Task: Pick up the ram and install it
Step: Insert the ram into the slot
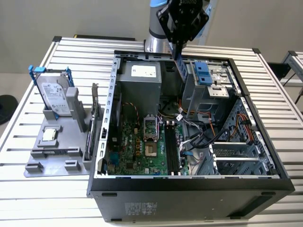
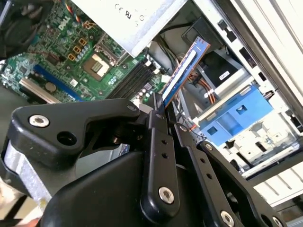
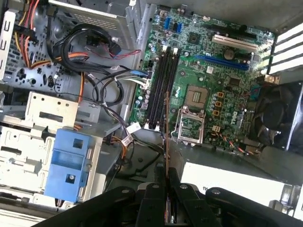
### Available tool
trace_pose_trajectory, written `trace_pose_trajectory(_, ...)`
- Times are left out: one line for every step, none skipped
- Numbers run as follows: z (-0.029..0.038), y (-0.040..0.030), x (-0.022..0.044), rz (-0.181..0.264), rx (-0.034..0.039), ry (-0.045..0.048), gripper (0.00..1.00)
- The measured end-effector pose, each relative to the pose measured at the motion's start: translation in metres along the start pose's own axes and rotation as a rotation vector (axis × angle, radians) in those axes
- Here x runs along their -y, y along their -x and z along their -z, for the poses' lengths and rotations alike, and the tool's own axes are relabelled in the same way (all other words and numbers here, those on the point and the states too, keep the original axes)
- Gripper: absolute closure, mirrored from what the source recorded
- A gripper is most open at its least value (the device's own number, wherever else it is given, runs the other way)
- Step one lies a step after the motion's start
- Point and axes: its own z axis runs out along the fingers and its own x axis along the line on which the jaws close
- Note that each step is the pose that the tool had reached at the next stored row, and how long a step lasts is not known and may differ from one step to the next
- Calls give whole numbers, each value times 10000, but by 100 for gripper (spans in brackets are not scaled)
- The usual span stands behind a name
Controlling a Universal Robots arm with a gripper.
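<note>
A slatted metal bench carries an open computer case. Above the case, the hand pinches the ram. The first wrist view shows the ram edge-on over the black memory slots, and the second wrist view shows its blue face. Cables crowd beside the slots. A hard drive stands at the exterior view's left.

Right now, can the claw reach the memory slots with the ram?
Probably yes: the claw, shut on the ram, hangs above the open case; the memory slots look empty, cables beside them.
</note>
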Motion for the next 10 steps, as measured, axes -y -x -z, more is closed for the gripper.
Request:
trace_pose_trajectory(0,0,0,-147,4,-3,100)
trace_pose_trajectory(0,0,0,-288,9,-6,100)
trace_pose_trajectory(0,0,0,-429,14,-8,100)
trace_pose_trajectory(0,0,0,-574,18,-11,100)
trace_pose_trajectory(0,0,0,-714,24,-13,100)
trace_pose_trajectory(0,0,0,-857,28,-15,100)
trace_pose_trajectory(0,0,0,-949,30,-17,100)
trace_pose_trajectory(0,0,0,-956,31,-17,100)
trace_pose_trajectory(0,0,0,-958,32,-17,100)
trace_pose_trajectory(0,0,0,-972,32,-17,100)
